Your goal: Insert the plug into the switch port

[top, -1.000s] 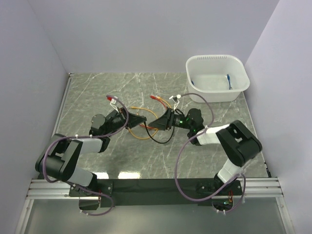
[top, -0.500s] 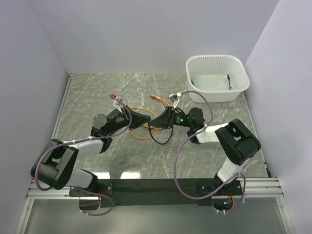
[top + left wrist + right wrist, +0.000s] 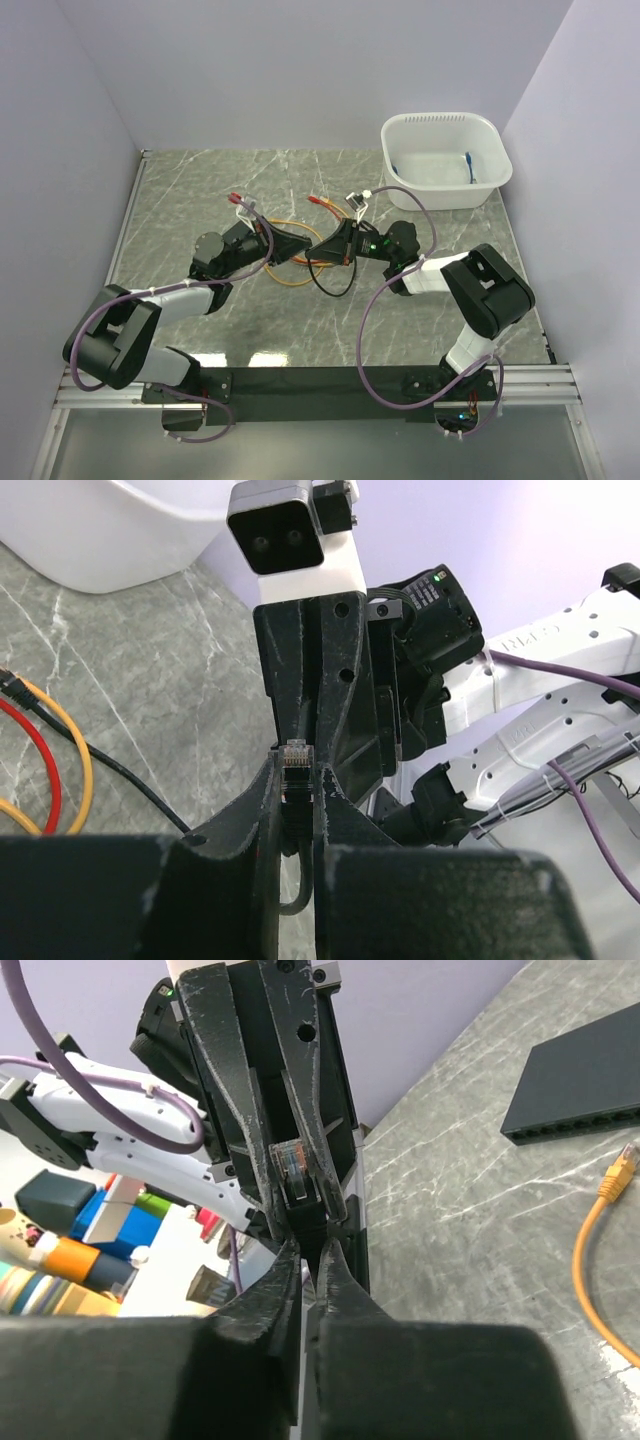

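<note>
The plug (image 3: 295, 757), clear-tipped on a black boot, stands tip-up between the fingers of my left gripper (image 3: 295, 772), which is shut on it. Its black cable (image 3: 336, 286) loops down onto the table. In the top view the two grippers meet nose to nose at mid-table, left gripper (image 3: 300, 243) facing right gripper (image 3: 322, 246). My right gripper (image 3: 310, 1252) is closed on the plug's (image 3: 291, 1165) black boot just below the left fingertips. The switch (image 3: 585, 1085), a flat black box with a row of ports on its near face, lies on the table beyond, apart from both grippers.
A white tub (image 3: 445, 160) with blue cables stands at the back right. An orange cable (image 3: 285, 272) and a red cable (image 3: 325, 203) lie under and behind the grippers. An orange plug (image 3: 625, 1160) rests near the switch.
My right gripper has closed from open onto the plug's boot. The left arm shifted slightly right, still holding the plug.
</note>
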